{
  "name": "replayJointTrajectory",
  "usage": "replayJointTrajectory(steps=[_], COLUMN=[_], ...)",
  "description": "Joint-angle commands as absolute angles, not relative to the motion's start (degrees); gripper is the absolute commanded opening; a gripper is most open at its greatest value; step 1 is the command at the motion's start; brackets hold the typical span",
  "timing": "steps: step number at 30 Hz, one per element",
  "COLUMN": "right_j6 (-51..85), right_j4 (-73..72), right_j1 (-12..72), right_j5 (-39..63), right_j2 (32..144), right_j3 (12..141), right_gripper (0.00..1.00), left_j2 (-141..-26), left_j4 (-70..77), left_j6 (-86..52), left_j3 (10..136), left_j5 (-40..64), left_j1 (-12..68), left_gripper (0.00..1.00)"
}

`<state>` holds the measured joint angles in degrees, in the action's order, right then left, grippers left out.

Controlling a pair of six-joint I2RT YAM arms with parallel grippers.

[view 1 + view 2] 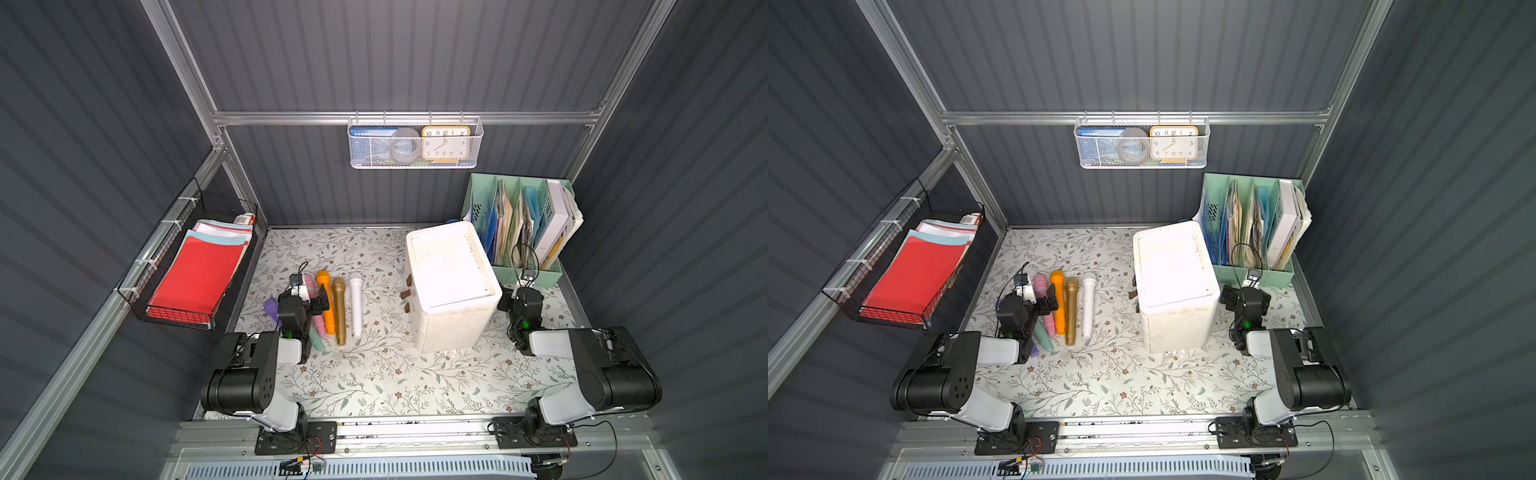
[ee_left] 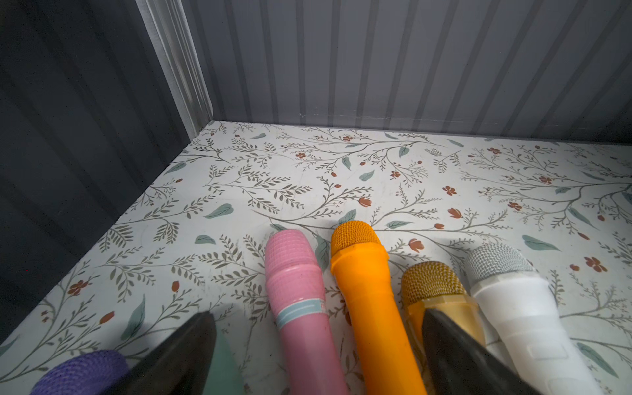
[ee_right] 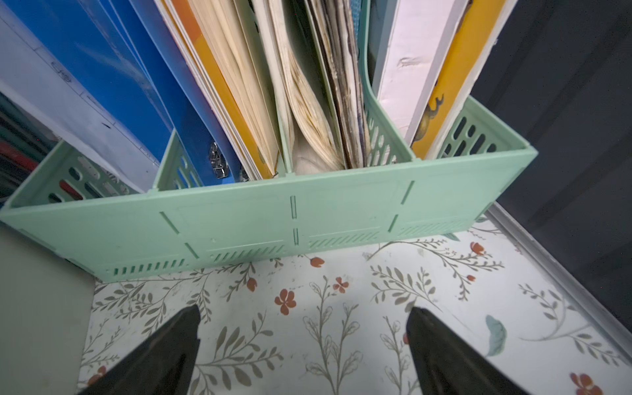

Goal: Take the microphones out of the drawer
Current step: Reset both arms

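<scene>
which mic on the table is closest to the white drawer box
The white mic, last in the row beside the gold mic; all the others lie farther from the drawer box.

Both top views: set high above the front edge, looking steeply down over the whole tabletop [image 1: 374, 374]. Left wrist: low and close, facing the row of microphones [image 2: 362, 290] and the back-left corner. Right wrist: close on the green file rack [image 3: 273, 219]. Shared with the top views: microphones and rack.

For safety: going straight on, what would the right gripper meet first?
Most likely the front wall of the green file holder; only bare table lies between it and the right gripper.
</scene>
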<state>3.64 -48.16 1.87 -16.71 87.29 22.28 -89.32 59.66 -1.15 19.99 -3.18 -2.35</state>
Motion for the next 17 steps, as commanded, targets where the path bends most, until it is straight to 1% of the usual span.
replayJointTrajectory(steps=[1, 17], right_j6=[4.6, 4.5], right_j4=[-47.2, -47.2], right_j1=[1.8, 1.8], right_j5=[-16.3, -16.4], right_j2=[86.8, 86.8], right_j3=[22.9, 22.9], right_gripper=[0.99, 0.99], left_j2=[-89.1, -89.1], left_j4=[61.1, 61.0], left_j6=[-1.9, -1.9], left_j3=[19.7, 19.7], left_j5=[-2.5, -2.2], left_j1=[-2.7, -2.7], left_gripper=[0.99, 0.99])
